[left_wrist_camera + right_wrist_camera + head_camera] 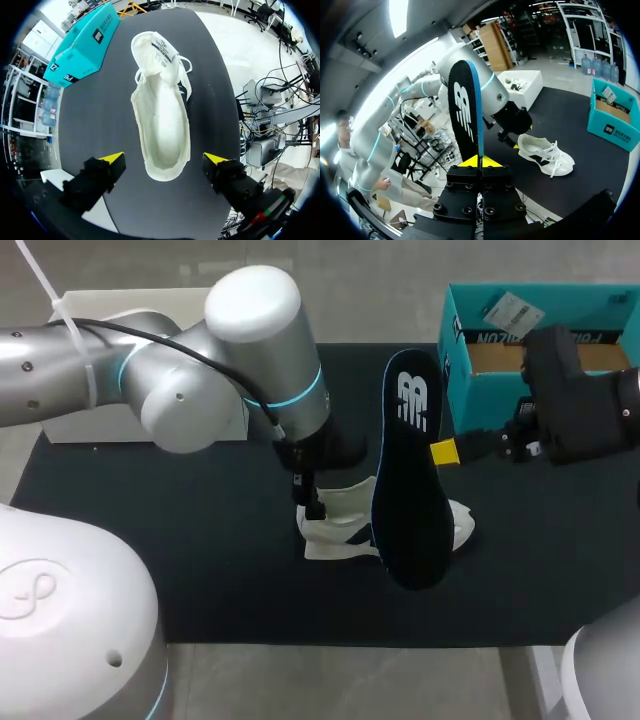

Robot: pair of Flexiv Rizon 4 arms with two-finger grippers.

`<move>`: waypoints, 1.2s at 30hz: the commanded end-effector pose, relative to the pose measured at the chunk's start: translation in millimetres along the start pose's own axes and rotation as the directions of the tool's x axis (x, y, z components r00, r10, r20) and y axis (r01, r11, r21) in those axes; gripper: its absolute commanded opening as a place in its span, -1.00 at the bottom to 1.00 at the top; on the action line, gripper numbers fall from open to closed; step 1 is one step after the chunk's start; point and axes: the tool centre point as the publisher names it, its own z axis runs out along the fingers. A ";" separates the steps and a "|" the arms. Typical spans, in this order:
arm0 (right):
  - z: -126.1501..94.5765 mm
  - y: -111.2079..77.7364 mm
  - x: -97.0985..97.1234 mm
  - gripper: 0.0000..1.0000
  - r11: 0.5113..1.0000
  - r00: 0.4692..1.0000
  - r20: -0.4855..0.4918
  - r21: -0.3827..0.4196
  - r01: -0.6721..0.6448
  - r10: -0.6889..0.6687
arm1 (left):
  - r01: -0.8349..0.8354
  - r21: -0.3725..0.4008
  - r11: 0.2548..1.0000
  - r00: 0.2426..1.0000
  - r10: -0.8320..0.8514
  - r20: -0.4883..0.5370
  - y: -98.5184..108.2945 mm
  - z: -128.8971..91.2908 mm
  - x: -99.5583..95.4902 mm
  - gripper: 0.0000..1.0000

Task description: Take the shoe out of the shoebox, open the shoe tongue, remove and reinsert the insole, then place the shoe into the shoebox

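Observation:
A white shoe (162,110) with dark side marks lies on the black mat, its inside bare and empty. My left gripper (164,160) hangs open just above its heel end, one yellow tip on either side, touching nothing. In the head view the left gripper (315,502) is over the shoe (345,530). My right gripper (480,161) is shut on the edge of a dark navy insole (465,112) with a white logo, held upright. From above, the insole (410,475) hangs over the shoe, with the right gripper (445,452) at its side. The teal shoebox (455,350) stands open at the back right.
A white box (75,425) sits at the mat's back left, behind my left arm (200,380). The black mat (150,540) covers the table. In the right wrist view the shoebox (620,135) is beyond the shoe (545,156).

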 end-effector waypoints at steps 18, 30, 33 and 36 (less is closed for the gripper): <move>4.2 4.0 -0.6 -1.00 1.000 1.000 -0.001 0.006 -0.001 0.001 | 0.024 0.007 1.000 1.000 -0.024 0.019 -54.0 37.2 -39.8 1.00; 4.2 4.0 -0.6 -1.00 1.000 1.000 -0.001 0.006 -0.001 0.001 | 0.014 -0.002 1.000 1.000 -0.014 -0.008 -65.5 64.0 -51.8 1.00; 4.2 4.0 -0.6 -1.00 1.000 1.000 -0.001 0.006 -0.001 0.001 | 0.014 -0.001 1.000 1.000 -0.014 -0.013 -70.2 67.6 -55.7 0.78; 4.2 4.0 -0.6 -1.00 1.000 1.000 -0.001 0.006 -0.001 0.001 | 0.009 -0.005 1.000 1.000 -0.009 -0.020 -73.3 71.9 -56.5 0.60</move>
